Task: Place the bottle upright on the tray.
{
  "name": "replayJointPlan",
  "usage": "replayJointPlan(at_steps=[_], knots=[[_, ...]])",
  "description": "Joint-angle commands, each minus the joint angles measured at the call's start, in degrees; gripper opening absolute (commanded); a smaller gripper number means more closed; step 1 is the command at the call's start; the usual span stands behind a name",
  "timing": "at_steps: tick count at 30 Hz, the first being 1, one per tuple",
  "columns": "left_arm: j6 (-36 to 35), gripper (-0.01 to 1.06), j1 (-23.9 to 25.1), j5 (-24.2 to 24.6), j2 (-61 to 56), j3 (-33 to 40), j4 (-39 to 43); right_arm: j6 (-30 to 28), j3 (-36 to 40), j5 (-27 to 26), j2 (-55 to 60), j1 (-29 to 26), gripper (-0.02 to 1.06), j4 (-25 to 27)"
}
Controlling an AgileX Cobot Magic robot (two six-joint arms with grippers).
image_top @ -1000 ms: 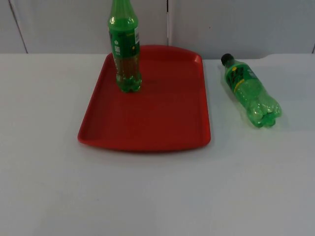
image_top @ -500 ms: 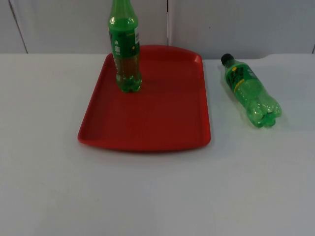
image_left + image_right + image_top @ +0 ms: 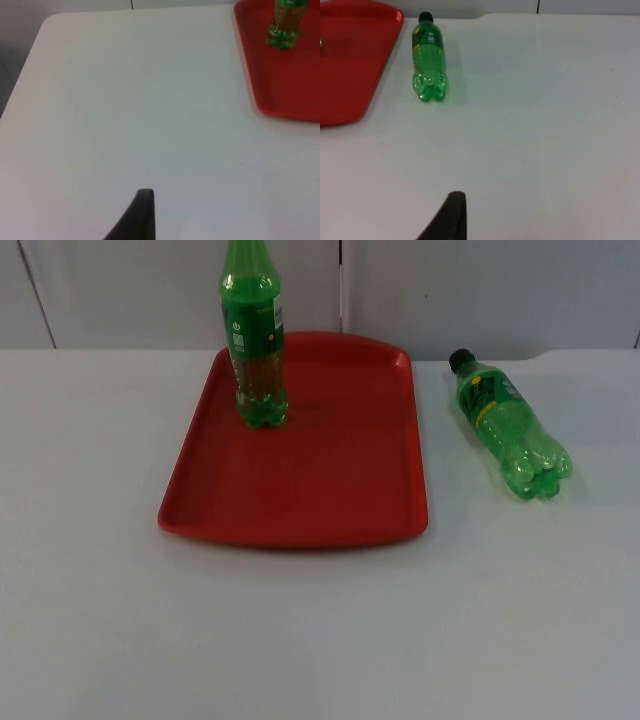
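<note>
You have two green bottles and one red tray [image 3: 300,510]. The standing bottle [image 3: 255,350] sits upright on the tray's far left part, so that one looks done. The lying bottle [image 3: 510,425] rests on its side on the white table [image 3: 320,640], right of the tray, cap toward the far wall, not touching the tray; it is the one left to move. The left gripper [image 3: 142,210] and right gripper [image 3: 452,212] both wait over bare table; whether either is wide or narrow, you cannot tell.

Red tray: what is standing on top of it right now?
One green bottle stands upright near the far left corner of the red tray. Its cap is cut off from view. The second bottle lies on the table beside it.
</note>
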Motion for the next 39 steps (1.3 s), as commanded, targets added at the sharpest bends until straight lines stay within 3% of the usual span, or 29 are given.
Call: replayJointPlan(at_steps=[1,19,33,39], knots=[[0.0,1.05,0.1,-0.7,-0.2,0.3,-0.3,0.1,0.1,-0.3,-0.1,-0.2,1.05,0.0],[0.0,1.05,0.1,-0.7,-0.2,0.3,-0.3,-2.1,-3.4,-2.1,2.0,-0.2,1.05,0.0],[0.0,1.05,0.1,-0.7,-0.2,0.3,-0.3,-2.1,-18.2,-4.9,30.2,-0.2,1.05,0.0],[0.0,1.05,0.1,-0.7,-0.2,0.3,-0.3,-2.4,-24.9,-9.0,43.5,-0.2,1.05,0.0]])
